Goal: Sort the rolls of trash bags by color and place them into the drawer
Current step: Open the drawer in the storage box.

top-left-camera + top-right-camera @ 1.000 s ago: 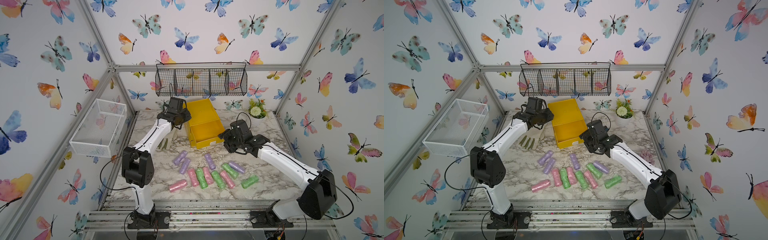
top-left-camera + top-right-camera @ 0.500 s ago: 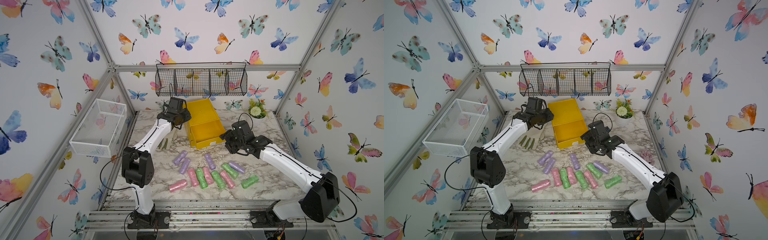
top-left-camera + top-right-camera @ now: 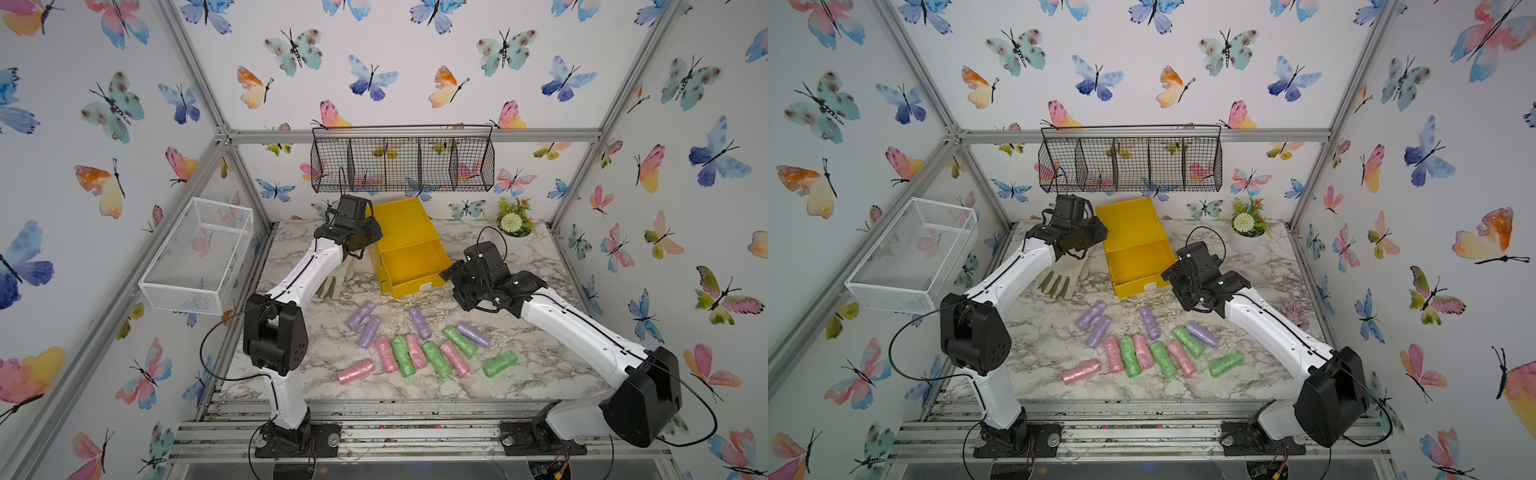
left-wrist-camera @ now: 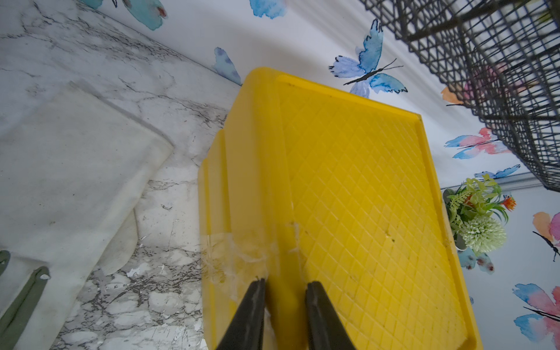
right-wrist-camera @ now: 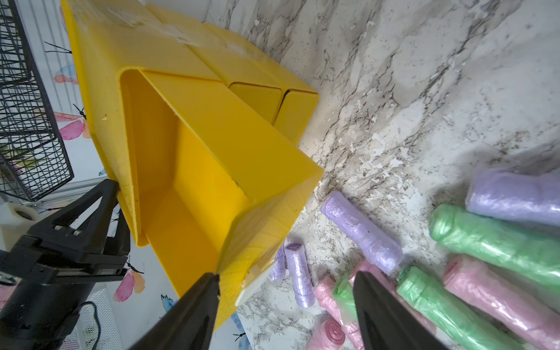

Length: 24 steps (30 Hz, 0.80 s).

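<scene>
Since a second ago the right hand (image 3: 448,275) has spread wider beside the pulled-out top drawer (image 3: 409,266) of the yellow chest (image 3: 401,218) in a top view, twelve rolls (image 3: 403,357) lying on the table (image 3: 528,374) in front. Left wrist view: the left hand (image 4: 285,283) pinches the chest's top rim. Right wrist view: right jaws wide apart, holding nothing, the drawer's white tab (image 5: 256,285) between them.

The drawer (image 3: 406,232) is bright yellow, the chest's top embossed with a diamond grid, its tab handle (image 3: 426,286) white. The rolls of trash bags (image 3: 435,359) are shiny pastel pink, green and purple. The table (image 3: 540,374) is white marble with grey veins. The walls (image 3: 415,62) are white with watercolour butterflies in blue, teal, pink and orange. The glove (image 4: 75,166) is cream with olive fingers.
</scene>
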Each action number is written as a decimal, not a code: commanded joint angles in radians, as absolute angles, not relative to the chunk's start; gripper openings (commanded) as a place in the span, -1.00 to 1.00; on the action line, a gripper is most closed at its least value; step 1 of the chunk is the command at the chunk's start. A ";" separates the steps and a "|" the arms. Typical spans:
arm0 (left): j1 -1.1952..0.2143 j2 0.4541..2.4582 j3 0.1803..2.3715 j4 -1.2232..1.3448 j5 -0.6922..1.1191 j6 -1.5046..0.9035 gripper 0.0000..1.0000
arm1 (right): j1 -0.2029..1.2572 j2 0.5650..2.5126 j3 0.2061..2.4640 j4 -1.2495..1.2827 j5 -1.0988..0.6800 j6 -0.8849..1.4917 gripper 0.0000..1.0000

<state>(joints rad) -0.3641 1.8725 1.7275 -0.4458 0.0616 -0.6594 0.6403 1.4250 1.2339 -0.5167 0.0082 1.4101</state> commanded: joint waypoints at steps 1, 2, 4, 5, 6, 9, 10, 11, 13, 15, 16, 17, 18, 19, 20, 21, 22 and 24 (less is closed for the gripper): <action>-0.388 1.931 1.669 -0.568 0.106 -0.654 -0.46 | 0.653 1.443 1.281 -0.547 0.026 1.403 0.55; -0.390 1.930 1.668 -0.568 0.106 -0.653 -0.44 | 0.655 1.448 1.290 -0.546 0.027 1.404 0.57; -0.390 1.929 1.667 -0.568 0.106 -0.653 -0.44 | 0.659 1.454 1.306 -0.545 0.030 1.405 0.58; -0.390 1.928 1.667 -0.568 0.106 -0.653 -0.43 | 0.662 1.458 1.315 -0.543 0.035 1.405 0.59; -0.391 1.927 1.666 -0.568 0.106 -0.653 -0.42 | 0.664 1.463 1.323 -0.543 0.038 1.405 0.61; -0.393 1.925 1.666 -0.568 0.106 -0.653 -0.39 | 0.667 1.485 1.348 -0.544 0.046 1.405 0.67; -0.393 1.925 1.666 -0.568 0.105 -0.654 -0.39 | 0.667 1.492 1.351 -0.540 0.046 1.407 0.67; -0.393 1.925 1.667 -0.568 0.106 -0.653 -0.39 | 0.667 1.503 1.354 -0.535 0.045 1.410 0.67; -0.394 1.925 1.667 -0.568 0.105 -0.653 -0.38 | 0.669 1.526 1.362 -0.527 0.035 1.411 0.67; -0.396 1.924 1.666 -0.568 0.104 -0.654 -0.38 | 0.672 1.552 1.372 -0.526 0.026 1.413 0.67; -0.396 1.924 1.666 -0.568 0.104 -0.654 -0.38 | 0.674 1.561 1.375 -0.523 0.025 1.413 0.67; -0.395 1.924 1.666 -0.568 0.105 -0.654 -0.37 | 0.676 1.571 1.376 -0.521 0.025 1.414 0.67; -0.396 1.923 1.664 -0.568 0.103 -0.654 -0.37 | 0.678 1.582 1.378 -0.518 0.025 1.416 0.67; -0.397 1.922 1.664 -0.567 0.104 -0.655 -0.37 | 0.679 1.589 1.378 -0.516 0.022 1.416 0.67; -0.397 1.922 1.664 -0.568 0.104 -0.654 -0.37 | 0.681 1.599 1.378 -0.516 0.018 1.416 0.67; -0.397 1.922 1.663 -0.568 0.104 -0.655 -0.37 | 0.682 1.605 1.376 -0.518 0.015 1.415 0.67; -0.397 1.921 1.663 -0.568 0.104 -0.654 -0.38 | 0.683 1.609 1.374 -0.519 0.012 1.414 0.67; -0.397 1.919 1.660 -0.568 0.103 -0.653 -0.37 | 0.685 1.608 1.362 -0.521 0.005 1.410 0.68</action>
